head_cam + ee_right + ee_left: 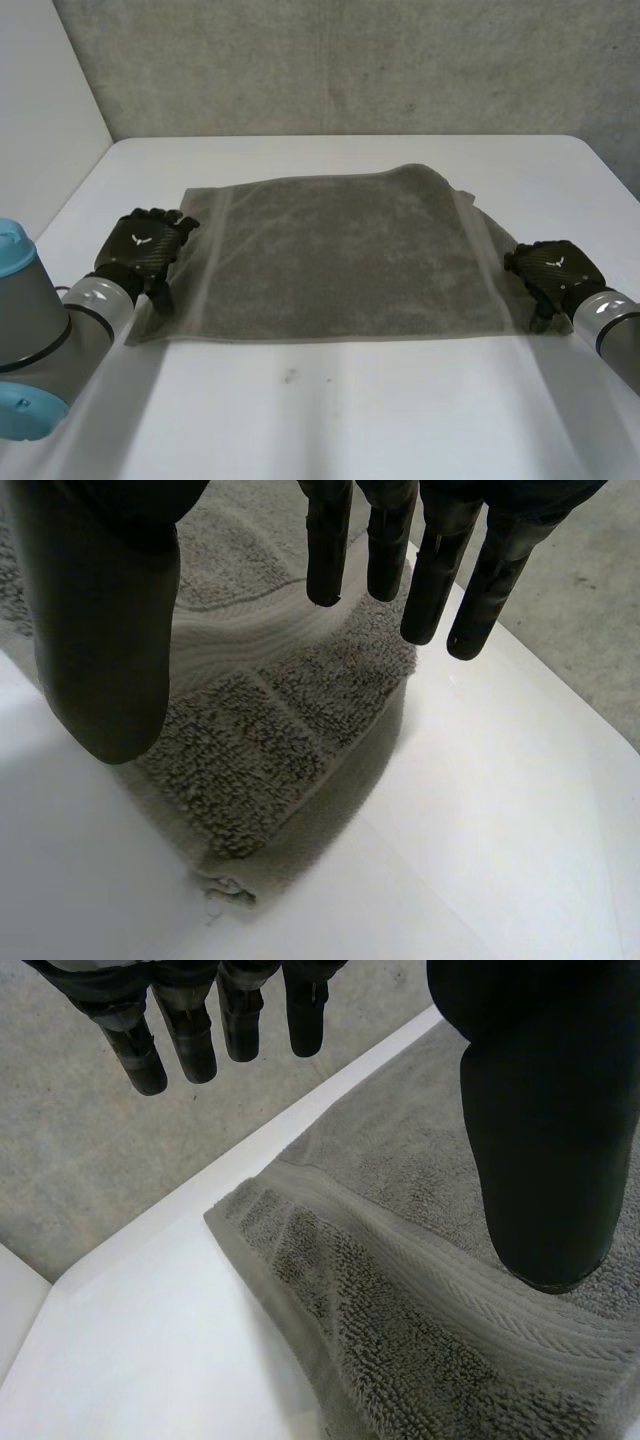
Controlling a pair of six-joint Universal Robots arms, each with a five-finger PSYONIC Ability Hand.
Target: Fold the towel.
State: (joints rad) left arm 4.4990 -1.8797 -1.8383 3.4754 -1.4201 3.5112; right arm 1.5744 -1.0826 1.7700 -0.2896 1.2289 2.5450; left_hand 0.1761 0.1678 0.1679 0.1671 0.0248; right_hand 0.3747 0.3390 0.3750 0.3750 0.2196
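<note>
Grey towel (340,255) lies spread out flat in the middle of the white tabletop (350,410), long edges running left to right, with a paler band down each short end. Its far right corner looks a little rumpled; the rest lies smooth. Left hand (148,245) sits at the towel's left short edge, toward the near corner, its grey arm coming in from the near left. In the left wrist view the fingers (135,1045) hang straight and spread past the towel's far left corner while the thumb (540,1110) hangs over the banded end of the cloth; the hand is released, nothing pinched. Cannot tell whether the thumb tip touches the pile. Right hand (555,268) sits at the right short edge near the near right corner. In the right wrist view its fingers (430,570) and thumb (100,630) are straight and apart, with a towel corner lying flat on the tabletop under them; this hand is also released, with no cloth in its grasp. Grey concrete wall (350,60) stands behind the far edge.
</note>
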